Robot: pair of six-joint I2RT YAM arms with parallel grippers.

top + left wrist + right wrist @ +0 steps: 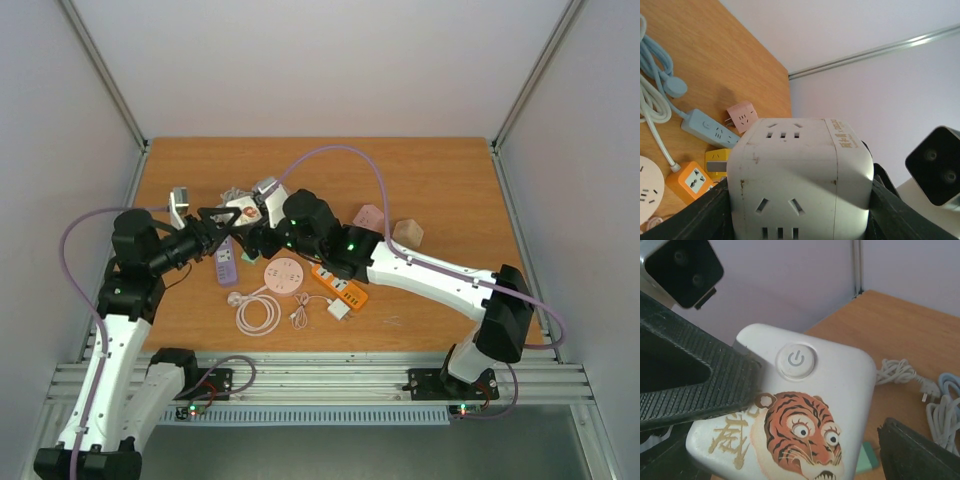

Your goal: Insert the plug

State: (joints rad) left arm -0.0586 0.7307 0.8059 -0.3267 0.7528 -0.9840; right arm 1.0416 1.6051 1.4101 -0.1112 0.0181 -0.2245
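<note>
Left wrist view: cube socket [800, 175] sits clamped between the left gripper [800, 216] fingers. Right gripper [805, 425] straddles it, fingers wide, holding nothing. Best steady the cube, then fetch the plug [924, 394] lying beyond its right finger.

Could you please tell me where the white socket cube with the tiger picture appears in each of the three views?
Top external: the white socket cube sits left of centre, between the tips of the two arms.
Left wrist: the cube fills the lower centre, its socket faces towards the camera.
Right wrist: the cube fills the lower centre, showing its power button and tiger picture.
Shared landmark: the wooden table.
</note>
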